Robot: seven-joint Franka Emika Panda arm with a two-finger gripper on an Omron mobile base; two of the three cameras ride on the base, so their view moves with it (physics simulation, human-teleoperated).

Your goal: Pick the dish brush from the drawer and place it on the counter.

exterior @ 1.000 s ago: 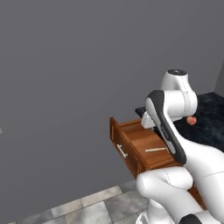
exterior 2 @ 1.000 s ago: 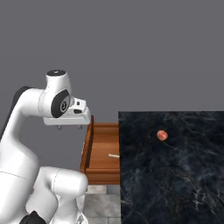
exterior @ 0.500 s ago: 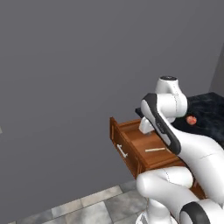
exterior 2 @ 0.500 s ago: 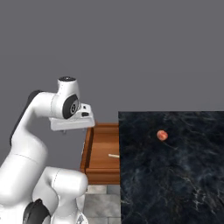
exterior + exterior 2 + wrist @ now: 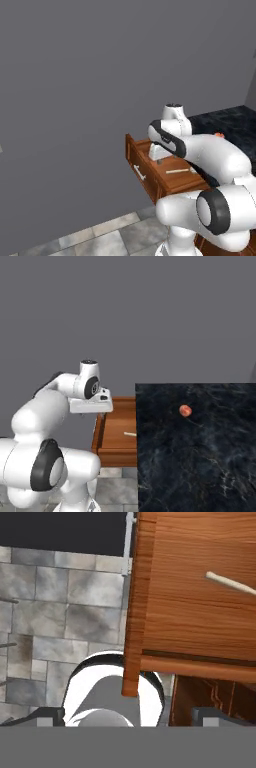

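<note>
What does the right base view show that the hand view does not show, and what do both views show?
Right base view alone: the black marble counter with a small red-orange fruit on it, and the grey wall behind.

Hand view alone: the open drawer's silver bar handle.

Both: the grey stone floor tiles, and the wooden drawer, pulled open, with the dish brush lying inside, its pale stick handle visible.

I see the dish brush (image 5: 177,171) lying flat inside the open drawer (image 5: 150,176) (reddish-brown wood) — beside the black marble counter (image 5: 200,456).
</note>
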